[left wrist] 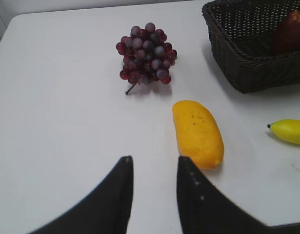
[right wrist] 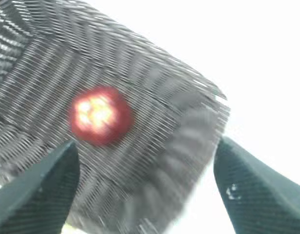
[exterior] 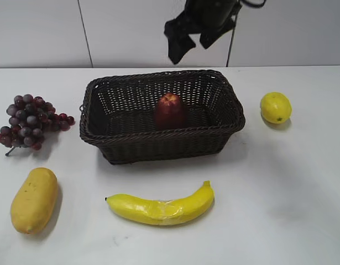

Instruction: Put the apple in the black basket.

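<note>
Near the desk's left edge we saw the grape bunch, with a mango toward the front-left corner. Our left gripper hovered there, fingers slightly parted, holding nothing. Mid-desk, the apple stood upright inside the black basket, a banana in front. Our right gripper hung above, fingers spread wide, empty. A lemon sat toward the right edge.

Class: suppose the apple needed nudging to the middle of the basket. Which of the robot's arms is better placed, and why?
The right. Its open gripper hangs above the black basket, with the apple in view below. The left gripper is high over the table by the mango, away from the basket.
</note>
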### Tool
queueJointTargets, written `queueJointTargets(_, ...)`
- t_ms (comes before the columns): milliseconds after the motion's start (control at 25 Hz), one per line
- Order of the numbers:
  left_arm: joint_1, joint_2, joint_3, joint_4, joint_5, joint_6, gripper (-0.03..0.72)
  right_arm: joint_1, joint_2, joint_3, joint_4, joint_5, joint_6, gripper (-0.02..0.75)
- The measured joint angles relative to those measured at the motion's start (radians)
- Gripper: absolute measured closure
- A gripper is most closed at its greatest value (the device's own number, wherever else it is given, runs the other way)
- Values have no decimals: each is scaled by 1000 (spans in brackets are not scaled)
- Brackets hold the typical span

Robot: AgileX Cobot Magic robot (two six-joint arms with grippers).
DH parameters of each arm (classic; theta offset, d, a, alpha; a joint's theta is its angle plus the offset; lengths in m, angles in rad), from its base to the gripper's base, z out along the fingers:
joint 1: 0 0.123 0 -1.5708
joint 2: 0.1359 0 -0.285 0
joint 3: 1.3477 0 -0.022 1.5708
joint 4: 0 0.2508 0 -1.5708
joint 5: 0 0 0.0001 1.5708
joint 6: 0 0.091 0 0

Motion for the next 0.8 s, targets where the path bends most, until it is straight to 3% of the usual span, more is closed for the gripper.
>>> queueJointTargets(160, 0, 0, 0, 0, 0, 0, 454, -18, -104, 9, -92, 81, 50, 100)
queueJointTargets(360, 0, 0, 0, 0, 0, 0, 454, -119, -250, 166, -97, 104, 89, 127)
queueJointTargets(560, 0, 0, 0, 0, 0, 0, 454, -245, -463, 496, -105, 53, 144, 145)
queueJointTargets(800, 0, 0, 0, 0, 0, 0, 454, -263, -860, 1003, -70, -143, 222, 146)
